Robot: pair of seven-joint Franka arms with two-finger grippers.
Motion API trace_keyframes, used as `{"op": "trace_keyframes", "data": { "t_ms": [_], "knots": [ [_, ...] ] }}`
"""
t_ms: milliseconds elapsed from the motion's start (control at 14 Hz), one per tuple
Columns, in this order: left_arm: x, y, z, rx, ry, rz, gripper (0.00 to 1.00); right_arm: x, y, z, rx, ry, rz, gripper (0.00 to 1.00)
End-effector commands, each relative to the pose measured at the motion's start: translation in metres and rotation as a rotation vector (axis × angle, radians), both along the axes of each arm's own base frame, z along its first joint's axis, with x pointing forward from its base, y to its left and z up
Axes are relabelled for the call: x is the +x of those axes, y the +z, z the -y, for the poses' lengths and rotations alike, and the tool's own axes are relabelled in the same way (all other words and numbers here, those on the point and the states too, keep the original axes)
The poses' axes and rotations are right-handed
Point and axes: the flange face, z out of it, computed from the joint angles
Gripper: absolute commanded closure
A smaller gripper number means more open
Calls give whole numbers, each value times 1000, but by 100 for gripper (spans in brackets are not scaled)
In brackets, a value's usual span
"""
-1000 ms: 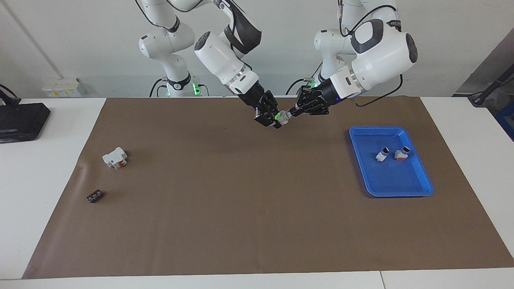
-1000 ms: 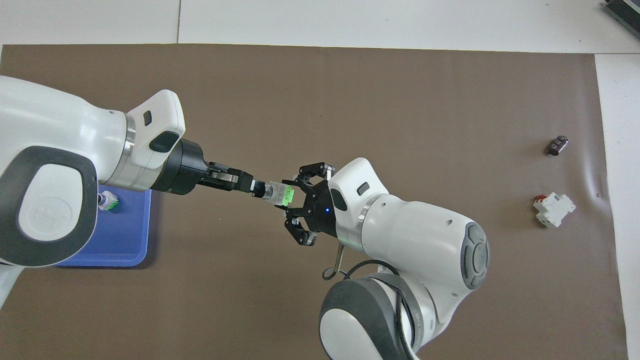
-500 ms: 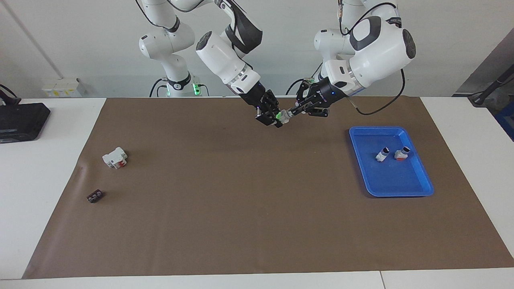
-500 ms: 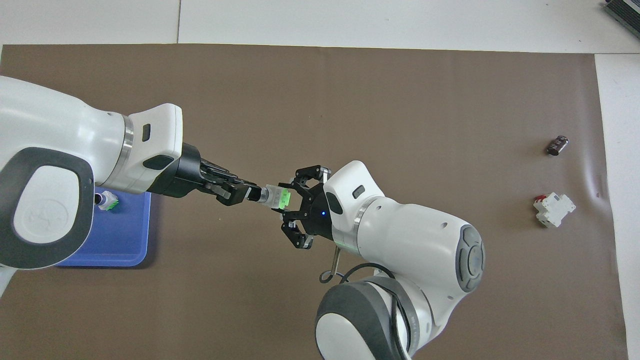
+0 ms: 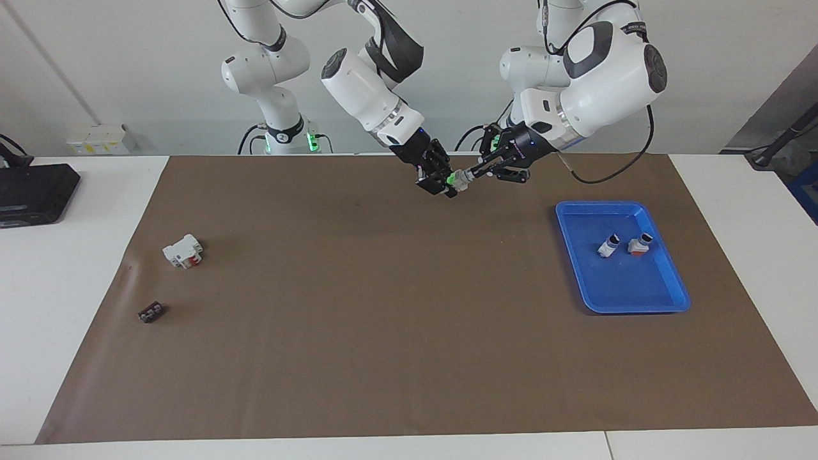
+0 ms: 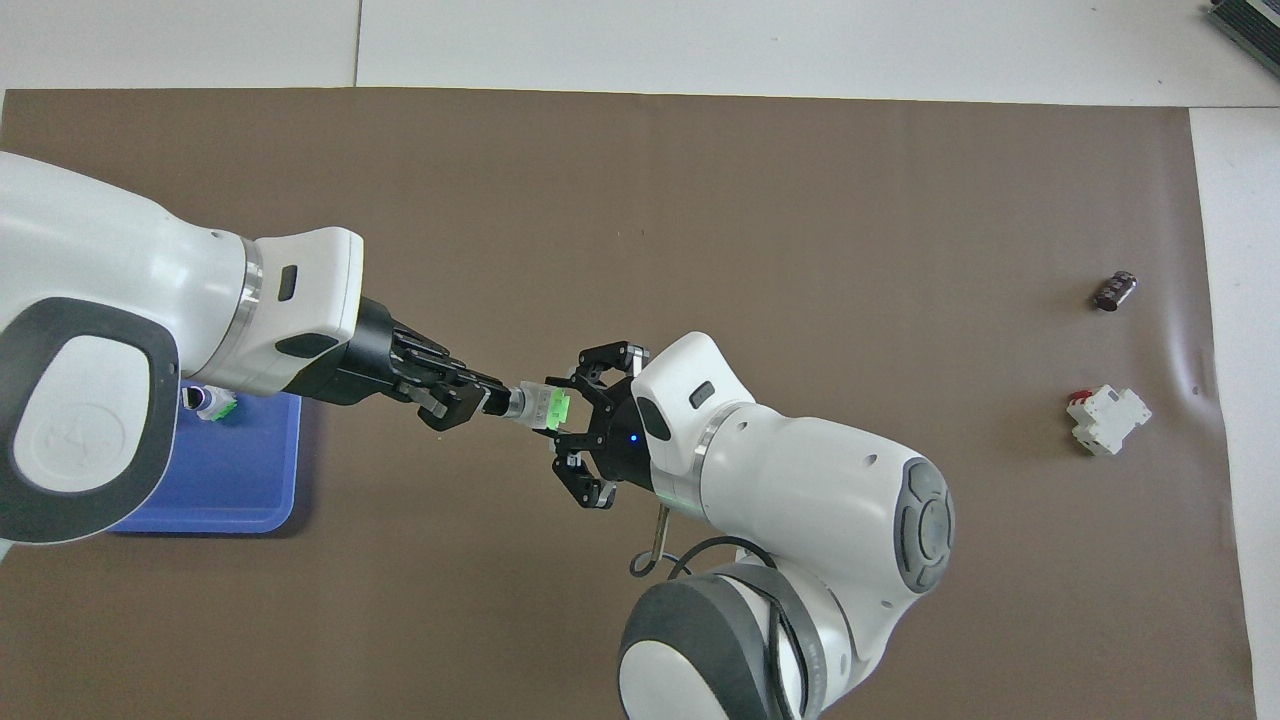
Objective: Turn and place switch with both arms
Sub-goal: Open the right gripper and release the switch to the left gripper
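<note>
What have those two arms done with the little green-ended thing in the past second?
Both hands still grip the switch in the air between them, the right hand at its green end, the left hand at the knob end. The pair has carried it a little toward the left arm's end of the table, and the left wrist has rolled. The blue tray, the two switches in it and the white-and-red block stayed put.

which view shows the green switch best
Overhead view: the switch lies side-on between the left gripper and right gripper, green end plain. The facing view shows only a green speck.
</note>
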Motion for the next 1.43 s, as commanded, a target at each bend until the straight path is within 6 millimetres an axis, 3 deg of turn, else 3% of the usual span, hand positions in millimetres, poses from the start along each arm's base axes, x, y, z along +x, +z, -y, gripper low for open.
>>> {"op": "trace_keyframes", "data": {
  "t_ms": [0,643,714,1071,1357],
  "knots": [
    [-19,-13,-17,79,-50,-46,100,23,15,24,29,-78,41,100],
    [-16,-11,-15,86,-1,-61,100,23,15,24,39,-99,19,100],
    [-16,-10,-14,86,1,-61,100,24,14,25,39,-103,16,1],
    [-15,-11,-13,89,18,-62,100,24,15,26,40,-104,17,0],
    [-7,-10,-21,90,64,-45,100,45,13,57,23,-140,23,0]
  ]
}}
